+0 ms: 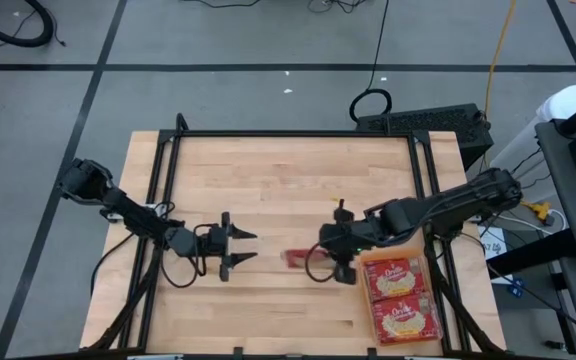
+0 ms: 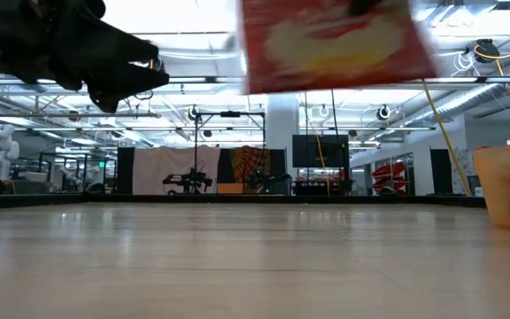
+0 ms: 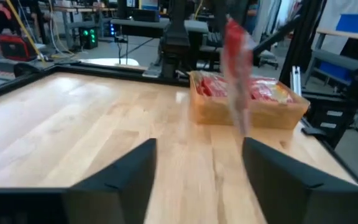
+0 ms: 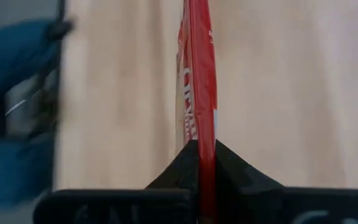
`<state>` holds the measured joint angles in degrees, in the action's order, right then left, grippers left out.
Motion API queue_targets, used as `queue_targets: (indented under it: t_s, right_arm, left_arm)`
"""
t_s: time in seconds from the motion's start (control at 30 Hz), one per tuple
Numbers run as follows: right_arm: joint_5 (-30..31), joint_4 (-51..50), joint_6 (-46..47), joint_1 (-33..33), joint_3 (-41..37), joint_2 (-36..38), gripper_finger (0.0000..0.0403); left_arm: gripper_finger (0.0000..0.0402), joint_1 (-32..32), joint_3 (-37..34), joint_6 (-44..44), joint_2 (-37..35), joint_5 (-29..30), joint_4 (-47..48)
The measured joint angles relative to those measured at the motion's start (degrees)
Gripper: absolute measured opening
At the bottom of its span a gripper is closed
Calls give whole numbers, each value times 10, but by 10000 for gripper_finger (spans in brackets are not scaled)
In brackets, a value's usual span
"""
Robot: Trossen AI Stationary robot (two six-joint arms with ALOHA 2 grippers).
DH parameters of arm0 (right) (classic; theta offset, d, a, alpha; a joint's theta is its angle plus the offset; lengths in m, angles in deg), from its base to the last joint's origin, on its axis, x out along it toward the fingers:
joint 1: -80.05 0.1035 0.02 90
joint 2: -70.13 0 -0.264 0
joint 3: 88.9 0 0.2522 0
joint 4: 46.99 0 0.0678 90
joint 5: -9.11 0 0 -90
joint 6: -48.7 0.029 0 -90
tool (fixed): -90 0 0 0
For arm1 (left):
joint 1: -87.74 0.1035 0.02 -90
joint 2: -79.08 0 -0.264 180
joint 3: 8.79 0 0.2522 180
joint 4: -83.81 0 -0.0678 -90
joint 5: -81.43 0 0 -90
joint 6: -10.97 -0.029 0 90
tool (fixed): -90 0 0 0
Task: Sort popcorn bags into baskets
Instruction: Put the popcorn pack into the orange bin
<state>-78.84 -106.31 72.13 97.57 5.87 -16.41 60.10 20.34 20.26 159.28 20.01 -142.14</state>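
A: The popcorn bag you have in hand hangs clear of the table, just beside the orange basket on the side facing the table's middle. The right gripper is pinched tight on its edge; in the right wrist view the packet stands edge-on between the closed fingers.

B: And how should you finish this step?

A: Carry it over the basket's near wall before lowering, I'd say. A flat packet held by one edge will swing, so keep it moving slowly. Lay it flat on the bags already there, and only then let the fingers part, or it may tip over the rim.

B: Where is your other arm?

A: The left gripper waits well away from the basket, out past the held bag. Its fingers stand wide apart with nothing between them. Keep it there, out of the right arm's path.

B: What's the count?

A: One bag held. Two bags show face-up in the basket, one nearer the table's front edge than the other; whether more lie beneath them, I cannot tell. One basket is in view. No loose bags show on the table.
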Motion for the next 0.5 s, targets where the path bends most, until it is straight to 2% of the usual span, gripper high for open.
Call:
queue_targets:
  t_s: [0.17, 0.33, 0.5]
  right_arm:
    - [-135, -122, 34, 4, 49, 7, 13]
    - [-180, -217, 69, 13, 55, 40, 14]
    - [-186, -327, 100, 34, 55, 88, 15]
  left_arm:
    - [288, -1, 0, 24, 0, 0, 0]
    - [297, -8, 0, 33, 0, 0, 1]
    - [278, -19, 0, 42, 0, 0, 18]
